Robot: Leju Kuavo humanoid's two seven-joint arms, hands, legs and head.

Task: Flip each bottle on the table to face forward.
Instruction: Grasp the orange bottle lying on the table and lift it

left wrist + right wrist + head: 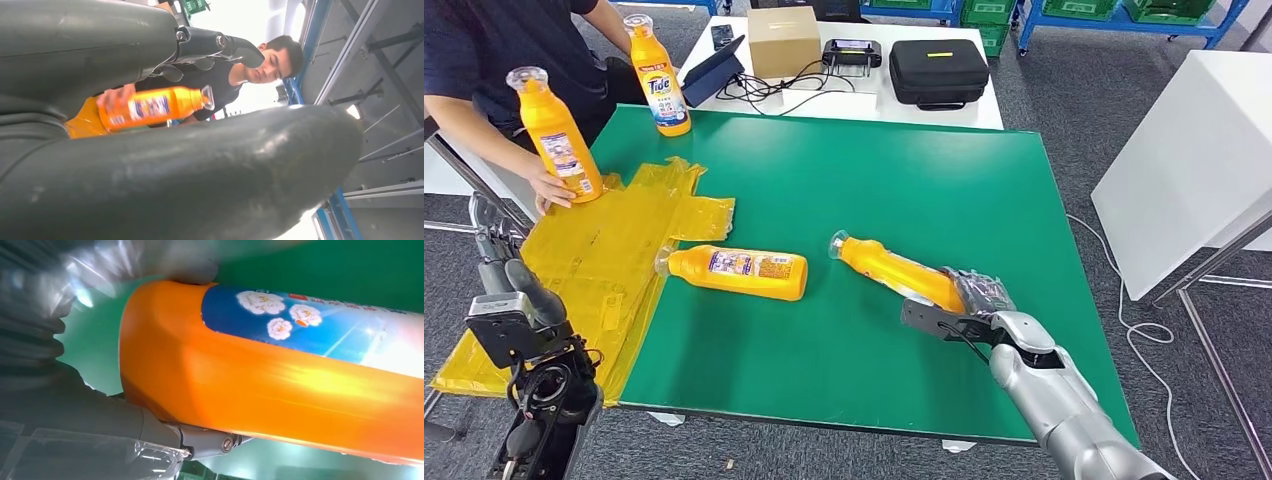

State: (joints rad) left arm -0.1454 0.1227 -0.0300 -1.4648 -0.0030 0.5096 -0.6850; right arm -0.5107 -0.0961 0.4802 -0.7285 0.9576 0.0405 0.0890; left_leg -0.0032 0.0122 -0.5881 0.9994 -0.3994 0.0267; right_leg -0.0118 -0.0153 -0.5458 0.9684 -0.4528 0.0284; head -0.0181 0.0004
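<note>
The right robot hand, wrapped in clear plastic, gripped the base end of an orange bottle that lay tilted on the green counter, cap pointing away to the left. A second bottle lay flat just beside a crumpled yellow plastic sheet. Two more stood upright at the far left: one steadied by a person's hand, the other showing its Tide label. The left robot hand was raised well above the counter's left edge; I couldn't tell how its fingers lay.
</note>
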